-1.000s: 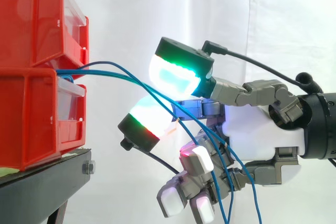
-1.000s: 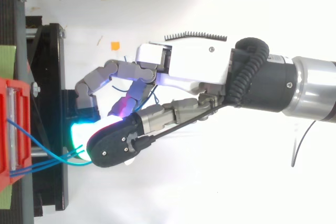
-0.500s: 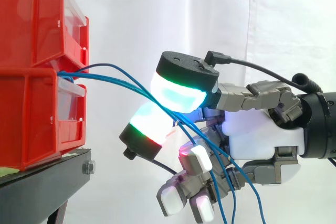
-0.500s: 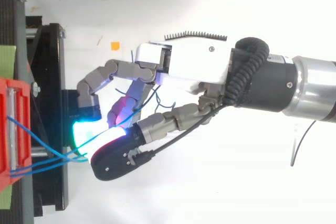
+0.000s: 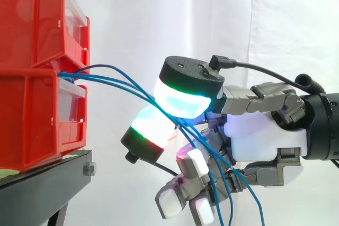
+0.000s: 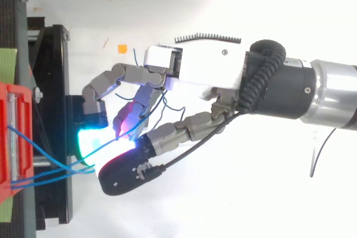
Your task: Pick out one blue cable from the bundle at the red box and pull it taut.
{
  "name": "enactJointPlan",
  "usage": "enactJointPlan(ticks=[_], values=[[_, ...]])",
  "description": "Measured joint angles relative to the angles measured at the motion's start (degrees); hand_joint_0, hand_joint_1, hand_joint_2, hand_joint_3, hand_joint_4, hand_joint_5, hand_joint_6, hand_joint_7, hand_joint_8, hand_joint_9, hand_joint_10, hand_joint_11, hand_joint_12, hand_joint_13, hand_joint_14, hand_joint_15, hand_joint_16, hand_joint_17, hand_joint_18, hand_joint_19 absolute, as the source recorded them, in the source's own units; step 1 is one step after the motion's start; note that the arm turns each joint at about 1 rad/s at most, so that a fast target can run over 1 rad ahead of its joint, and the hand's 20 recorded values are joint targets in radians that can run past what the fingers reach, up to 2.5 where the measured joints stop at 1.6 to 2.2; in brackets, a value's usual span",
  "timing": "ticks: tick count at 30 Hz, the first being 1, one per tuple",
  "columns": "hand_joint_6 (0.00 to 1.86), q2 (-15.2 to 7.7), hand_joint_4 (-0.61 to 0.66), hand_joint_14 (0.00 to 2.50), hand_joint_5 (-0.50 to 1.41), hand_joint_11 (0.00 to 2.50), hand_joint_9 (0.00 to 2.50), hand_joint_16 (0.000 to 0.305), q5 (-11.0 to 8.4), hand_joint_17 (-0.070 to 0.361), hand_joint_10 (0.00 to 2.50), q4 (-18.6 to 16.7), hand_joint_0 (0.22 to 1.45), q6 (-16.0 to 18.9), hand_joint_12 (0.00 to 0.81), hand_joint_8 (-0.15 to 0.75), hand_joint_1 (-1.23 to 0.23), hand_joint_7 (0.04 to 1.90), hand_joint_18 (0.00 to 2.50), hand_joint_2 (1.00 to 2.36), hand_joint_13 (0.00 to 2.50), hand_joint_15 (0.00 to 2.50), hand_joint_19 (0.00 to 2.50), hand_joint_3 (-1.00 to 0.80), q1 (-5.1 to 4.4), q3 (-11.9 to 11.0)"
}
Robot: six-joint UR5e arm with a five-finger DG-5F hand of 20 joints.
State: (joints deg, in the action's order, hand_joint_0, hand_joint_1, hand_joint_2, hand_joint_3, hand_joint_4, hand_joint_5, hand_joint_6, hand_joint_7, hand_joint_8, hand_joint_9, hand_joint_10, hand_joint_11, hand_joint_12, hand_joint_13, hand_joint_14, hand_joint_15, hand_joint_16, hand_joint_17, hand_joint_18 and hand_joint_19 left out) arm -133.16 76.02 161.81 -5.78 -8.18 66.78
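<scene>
Two red bins (image 5: 37, 72) are stacked on the black stand (image 5: 47, 183) at the left edge of the side view. Several blue cables (image 5: 108, 81) leave the gap between them and run rightward to mid-frame. There the hand (image 5: 265, 136) pinches them between its big glowing pads (image 5: 183, 99), other fingers curled below. Loose lengths dangle toward the bottom edge.

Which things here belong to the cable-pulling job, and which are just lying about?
Job:
- cables, blue, coming out of the bins
- bins, red
- robot hand, its fingers curled round the cables

Lying about:
- stand
- curtain
- orange sticker
- green tape
</scene>
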Motion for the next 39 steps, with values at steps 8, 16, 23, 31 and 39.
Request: enactJointPlan(ticks=[8, 16, 23, 31, 39], values=[[0.89, 0.0, -0.03, 0.02, -0.10, 0.67, 1.18, 0.056, 0.00, 0.125, 0.03, 0.0, 0.74, 0.0, 0.405, 0.283, -0.96, 1.14, 0.81, 1.01, 0.87, 0.50, 0.74, -0.32, 0.01, 0.0], [0.90, 0.0, -0.10, 0.02, -0.10, 0.68, 1.18, 0.054, 0.08, 0.121, 0.03, 0.0, 0.79, 0.0, 0.398, 0.281, -0.95, 1.18, 0.81, 1.00, 0.87, 0.49, 0.73, -0.50, 0.01, 0.0], [0.91, 0.0, -0.12, 0.02, -0.11, 0.68, 1.19, 0.053, 0.17, 0.120, 0.02, 0.0, 0.76, 0.1, 0.393, 0.274, -0.98, 1.07, 0.82, 1.00, 0.87, 0.50, 0.71, -0.50, 0.00, 0.0], [0.91, 0.0, -0.02, 0.02, -0.10, 0.70, 1.24, 0.053, 0.18, 0.120, 0.03, 0.0, 0.68, 0.1, 0.401, 0.284, -0.96, 1.03, 0.83, 1.00, 0.91, 0.51, 0.74, -0.50, 0.06, 0.0], [0.87, 0.1, 0.03, 0.02, -0.09, 0.69, 1.29, 0.058, 0.21, 0.131, 0.02, 0.0, 0.54, 0.1, 0.422, 0.303, -0.81, 0.97, 0.88, 1.00, 0.94, 0.50, 0.76, -0.50, 0.09, 0.0]])
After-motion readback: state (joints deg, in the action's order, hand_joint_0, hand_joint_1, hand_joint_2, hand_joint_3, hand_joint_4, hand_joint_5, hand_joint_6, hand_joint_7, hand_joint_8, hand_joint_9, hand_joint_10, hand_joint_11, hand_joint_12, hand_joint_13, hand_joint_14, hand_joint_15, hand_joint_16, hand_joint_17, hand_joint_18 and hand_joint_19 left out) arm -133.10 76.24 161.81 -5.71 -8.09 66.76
